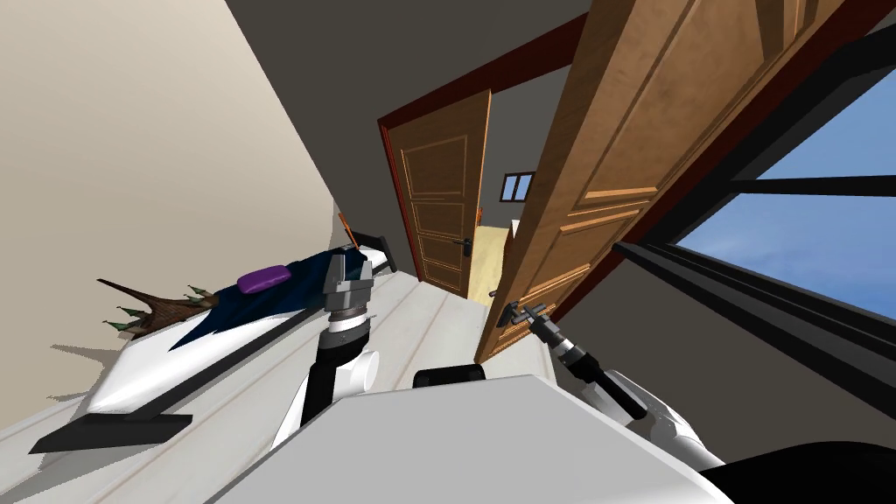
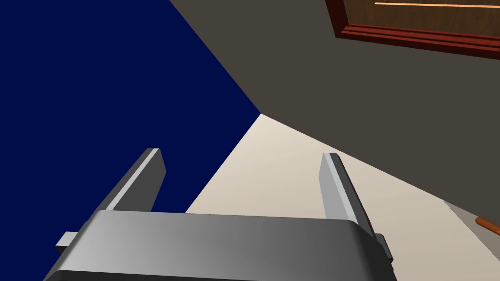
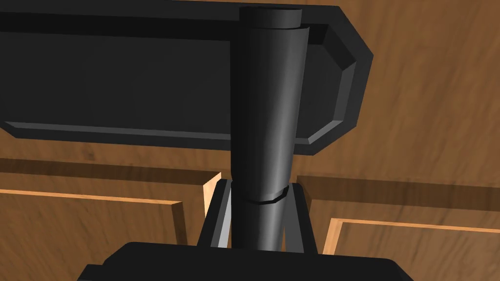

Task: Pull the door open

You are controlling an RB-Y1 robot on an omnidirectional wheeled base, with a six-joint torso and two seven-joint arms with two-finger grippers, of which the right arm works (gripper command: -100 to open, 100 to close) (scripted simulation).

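I have the right end effector closed on the door's dark lever handle. Its two fingers press the lever's sides close to a thin ring around the shaft. In the right wrist view the lever's long axis runs straight out from between the fingers. It crosses the dark backplate at right angles to the plate's own long axis. The lever's far end reaches just past the plate's further edge. Brown panelled wood lies behind both.

From the head camera, the door is the near brown leaf ahead and to my right. It is hinged on the side of its red-brown frame, and its free edge is turned toward the middle of the room. The right end effector meets the leaf low down, just beside that free edge, with the forearm stretched out toward it.

A second brown door stands farther back, also ajar, with its own dark handle. A pale yellow surface shows between the two leaves. A large window with dark bars lies to the right.

The left end effector is raised ahead of me on the left, above a bed that has a dark blue cover and a purple pillow. Its fingers stand wide apart, holding nothing.
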